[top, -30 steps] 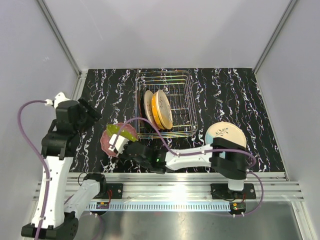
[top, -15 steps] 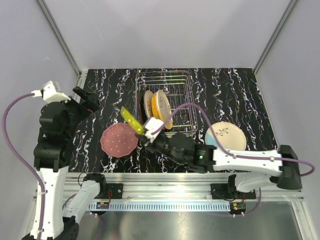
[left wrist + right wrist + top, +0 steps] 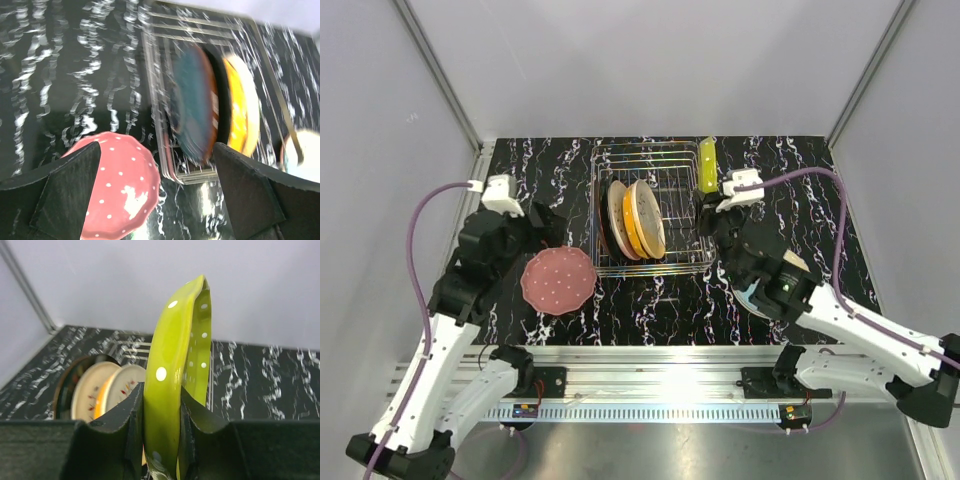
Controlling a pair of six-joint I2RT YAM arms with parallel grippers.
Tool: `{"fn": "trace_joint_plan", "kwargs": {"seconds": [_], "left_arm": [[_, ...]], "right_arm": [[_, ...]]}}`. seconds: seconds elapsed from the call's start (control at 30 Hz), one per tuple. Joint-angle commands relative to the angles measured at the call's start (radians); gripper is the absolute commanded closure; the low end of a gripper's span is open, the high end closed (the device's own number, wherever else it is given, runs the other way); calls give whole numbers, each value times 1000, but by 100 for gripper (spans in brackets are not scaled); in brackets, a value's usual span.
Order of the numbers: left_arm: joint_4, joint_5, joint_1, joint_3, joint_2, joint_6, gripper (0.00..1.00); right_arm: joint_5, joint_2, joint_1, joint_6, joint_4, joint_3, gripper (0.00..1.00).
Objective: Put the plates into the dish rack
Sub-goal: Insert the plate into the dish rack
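Right gripper [image 3: 161, 410] is clamped on the yellow-green plate [image 3: 175, 340], upright on edge beside the right side of the dish rack [image 3: 670, 155], toward the far edge. Next up, I'd guess: line it over a free slot and lower gently. Left gripper [image 3: 156, 197], jaws apart, hangs over the pink plate [image 3: 558, 280] by the left edge.

Looks like a lab robot cell: bare grey walls [image 3: 650, 70], aluminium frame posts [image 3: 441, 80], black marbled worktop [image 3: 790, 150], slotted metal rail [image 3: 670, 356] along the near edge.
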Motion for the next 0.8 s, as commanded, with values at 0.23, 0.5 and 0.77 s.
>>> {"fn": "trace_joint_plan", "kwargs": {"seconds": [0.23, 0.5, 0.77], "left_arm": [[93, -60, -126, -86, -84, 141, 2], [46, -140, -126, -66, -50, 130, 1], [39, -149, -126, -67, -53, 127, 1]], "right_arm": [[-332, 168, -243, 351, -2, 44, 100], [-417, 243, -247, 392, 67, 65, 100], [-441, 308, -249, 423, 94, 79, 100]]}}
